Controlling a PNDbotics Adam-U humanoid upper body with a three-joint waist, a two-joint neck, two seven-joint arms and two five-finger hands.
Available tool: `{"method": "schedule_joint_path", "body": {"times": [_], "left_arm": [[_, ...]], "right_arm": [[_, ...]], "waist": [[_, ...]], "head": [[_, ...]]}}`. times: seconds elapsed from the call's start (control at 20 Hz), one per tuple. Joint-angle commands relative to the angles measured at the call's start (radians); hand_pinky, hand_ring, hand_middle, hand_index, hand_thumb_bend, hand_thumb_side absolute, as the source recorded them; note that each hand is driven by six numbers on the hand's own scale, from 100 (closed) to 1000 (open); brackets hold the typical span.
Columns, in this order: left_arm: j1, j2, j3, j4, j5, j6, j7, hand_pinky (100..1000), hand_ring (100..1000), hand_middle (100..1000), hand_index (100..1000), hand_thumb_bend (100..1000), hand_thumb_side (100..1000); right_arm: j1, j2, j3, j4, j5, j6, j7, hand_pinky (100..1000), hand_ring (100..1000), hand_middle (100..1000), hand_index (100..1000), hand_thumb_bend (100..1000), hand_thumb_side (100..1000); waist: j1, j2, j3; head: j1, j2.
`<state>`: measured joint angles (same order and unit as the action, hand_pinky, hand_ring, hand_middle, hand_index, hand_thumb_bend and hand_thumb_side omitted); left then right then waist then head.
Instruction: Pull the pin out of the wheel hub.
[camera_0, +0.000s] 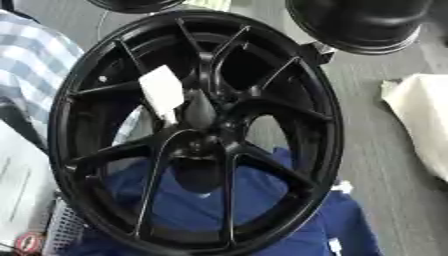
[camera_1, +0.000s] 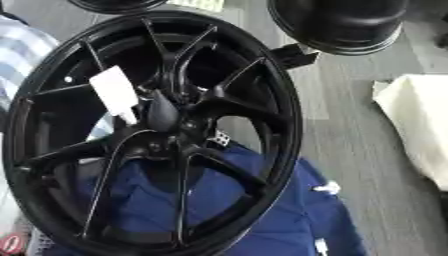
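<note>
With neither hand in view, their state could not be told; the dark pin (camera_0: 199, 109) at the centre of the wheel (camera_0: 320, 145) wanted a straight pull outward.

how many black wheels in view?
3: the big wheel hub filling the centre, a second wheel cut off at the top right, and a third wheel's edge at the top left. More may lie outside the view.
</note>
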<state>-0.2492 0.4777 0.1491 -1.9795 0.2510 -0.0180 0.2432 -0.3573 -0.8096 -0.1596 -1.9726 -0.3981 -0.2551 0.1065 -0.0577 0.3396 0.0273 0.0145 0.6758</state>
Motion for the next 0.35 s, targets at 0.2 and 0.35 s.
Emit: {"method": "schedule_joint_path", "body": {"times": [0.2,0.35], "left_arm": [[-0.018,0.015,-0.006,-0.02,0.005,-0.004,-0.013,776,667,607,683,100,687],[-0.02,0.014,-0.007,-0.02,0.005,-0.004,-0.016,776,667,608,683,100,690]], "right_arm": [[-0.109,0.023,0.099,-0.027,-0.164,-0.012,0.157,779,681,557,696,100,297],[-0.141,0.056,0.122,-0.027,-0.189,0.017,0.214,766,665,544,687,100,313]], "waist": [[-0.001,-0.015,0.008],[-0.004,-0.015,0.008]], "head": [[-0.006,0.004],[-0.005,0.003]]}}
